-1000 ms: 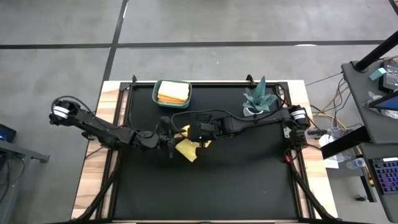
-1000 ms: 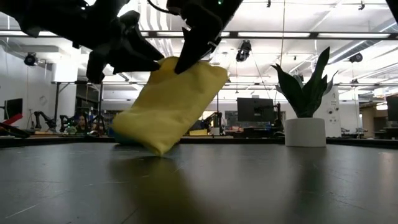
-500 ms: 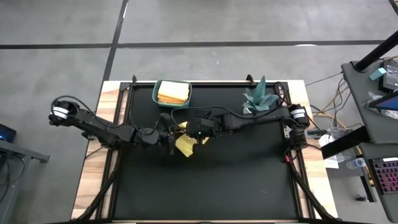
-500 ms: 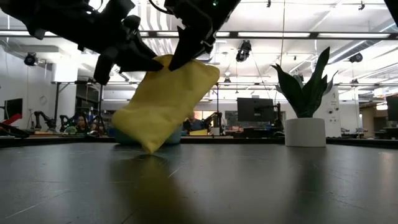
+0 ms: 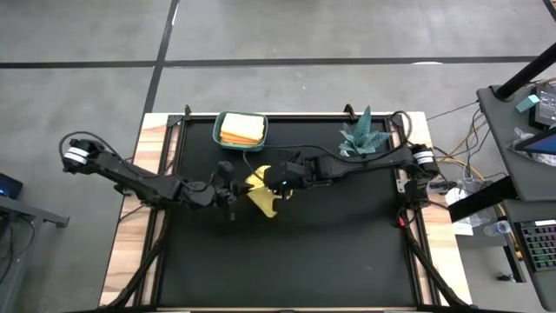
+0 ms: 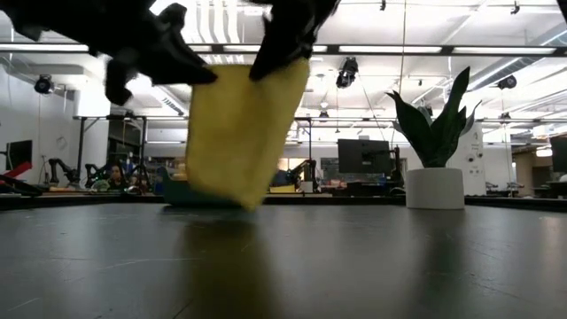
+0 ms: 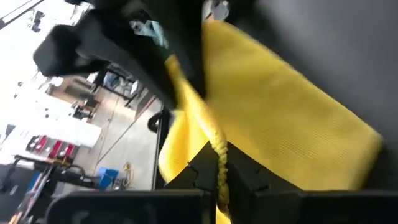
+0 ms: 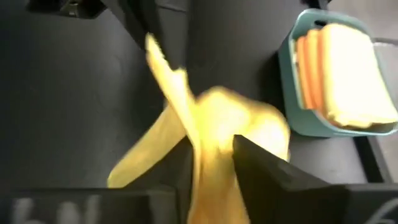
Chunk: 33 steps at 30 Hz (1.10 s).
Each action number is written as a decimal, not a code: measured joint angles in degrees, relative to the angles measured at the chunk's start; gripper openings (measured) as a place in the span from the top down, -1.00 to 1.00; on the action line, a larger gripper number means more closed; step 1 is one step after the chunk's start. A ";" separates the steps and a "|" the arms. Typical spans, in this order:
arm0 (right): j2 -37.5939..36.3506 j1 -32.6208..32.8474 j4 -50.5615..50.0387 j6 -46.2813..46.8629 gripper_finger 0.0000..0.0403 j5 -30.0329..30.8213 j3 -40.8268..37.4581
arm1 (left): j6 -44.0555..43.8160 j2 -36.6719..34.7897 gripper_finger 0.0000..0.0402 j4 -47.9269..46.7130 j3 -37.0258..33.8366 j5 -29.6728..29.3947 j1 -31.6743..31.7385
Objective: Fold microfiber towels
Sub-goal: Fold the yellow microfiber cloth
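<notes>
On the black table mat, both dark arms reach in to meet near the middle, just in front of the teal bin of folded orange and yellow towels and well apart from the potted plant near the back right. Between them a yellow microfiber towel hangs folded above the mat, its top edge held up and its lower edge close to the surface. The left gripper is clamped tight on the towel's edge, and the right gripper has its fingers narrowly parted around the bunched cloth beside it.
</notes>
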 joint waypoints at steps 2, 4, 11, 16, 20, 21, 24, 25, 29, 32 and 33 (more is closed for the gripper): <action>-1.77 0.00 -0.96 -0.76 0.41 -0.11 0.09 | -1.09 -2.53 1.00 -2.42 0.00 0.43 -1.07; -2.93 0.00 -1.57 -1.61 0.30 -1.34 0.07 | -2.30 -5.36 1.00 -4.23 0.00 2.96 -1.94; -4.20 0.00 -1.45 -2.44 0.05 -4.41 -0.02 | -9.46 -16.43 1.00 -4.79 -0.64 13.04 -2.78; -3.89 -0.11 0.79 -2.42 -0.05 -4.45 -2.17 | -18.03 -24.53 1.00 -14.95 -0.96 19.37 -2.89; -3.74 -1.42 8.63 -3.28 -0.09 -4.48 -7.91 | -25.25 -28.62 1.00 -25.88 -1.03 19.50 -2.84; -3.74 -1.83 11.15 -3.65 -0.09 -4.45 -9.68 | -27.48 -29.12 1.00 -28.04 -1.04 19.64 -2.84; -3.74 -3.38 21.03 -4.30 -0.09 -4.45 -15.60 | -35.94 -29.46 1.00 -32.11 -1.07 21.38 -2.84; -3.71 -4.03 24.67 -3.96 -0.09 -4.44 -17.56 | -38.70 -29.06 1.00 -32.96 -1.07 22.59 -2.85; -3.69 -6.79 37.44 -1.59 -0.07 -4.97 -24.27 | -48.08 -25.87 1.00 -34.74 -1.07 28.36 -2.91; -3.37 -8.45 43.00 -0.28 -0.04 -9.19 -26.84 | -54.63 -22.06 1.00 -35.55 -1.13 31.44 -3.19; -2.69 -8.65 44.50 -0.05 -0.04 -10.44 -26.99 | -55.87 -20.57 1.00 -35.74 -1.17 31.54 -3.53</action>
